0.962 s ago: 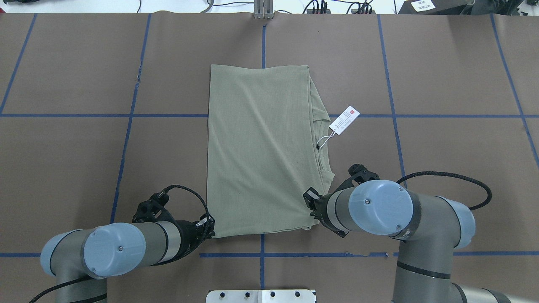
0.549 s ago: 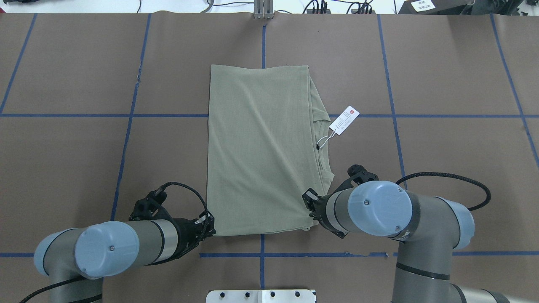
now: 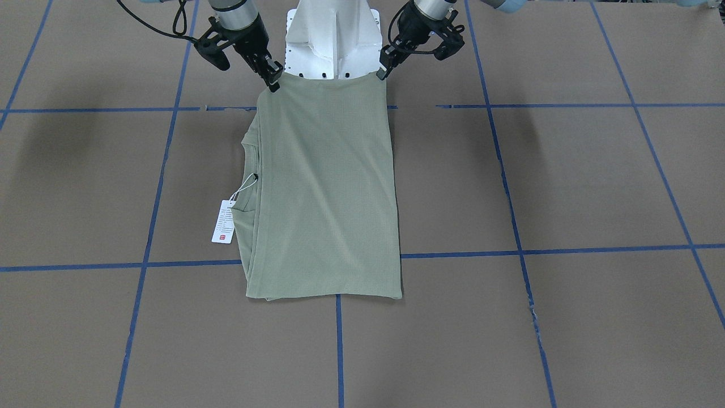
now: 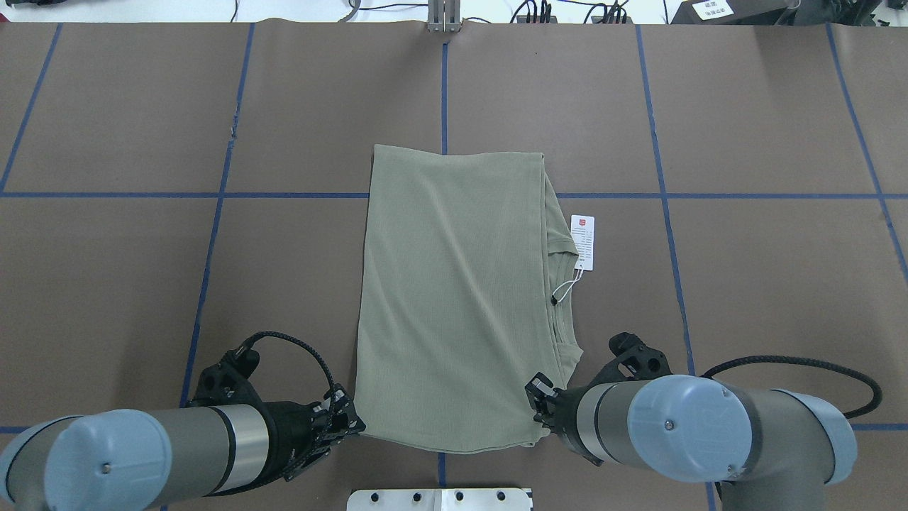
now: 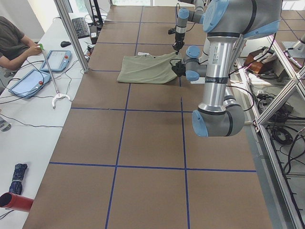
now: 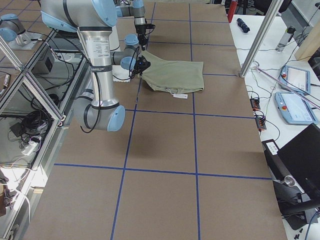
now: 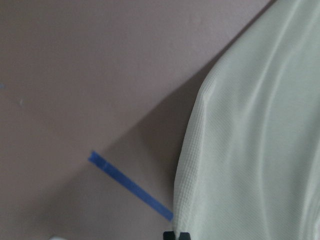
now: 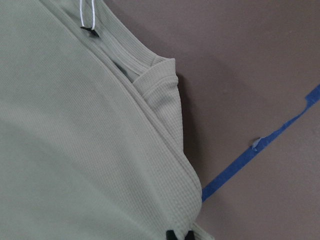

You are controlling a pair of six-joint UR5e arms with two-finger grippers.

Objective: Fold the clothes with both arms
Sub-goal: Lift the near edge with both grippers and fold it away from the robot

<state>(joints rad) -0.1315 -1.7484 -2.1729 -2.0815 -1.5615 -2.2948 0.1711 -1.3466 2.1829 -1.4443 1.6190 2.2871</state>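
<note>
Since the shirt [image 4: 454, 298] lies mid-way across the table [image 4: 128, 284], long axis running away from us, we grip its near edge: left gripper [image 4: 352, 424] clamped on one corner, right gripper [image 4: 540, 408] on the other, equally close.

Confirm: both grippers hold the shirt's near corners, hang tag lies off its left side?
Wrong side: the hang tag lies off the shirt's right side, per the overhead view. The left gripper and right gripper do hold the near corners.
</note>
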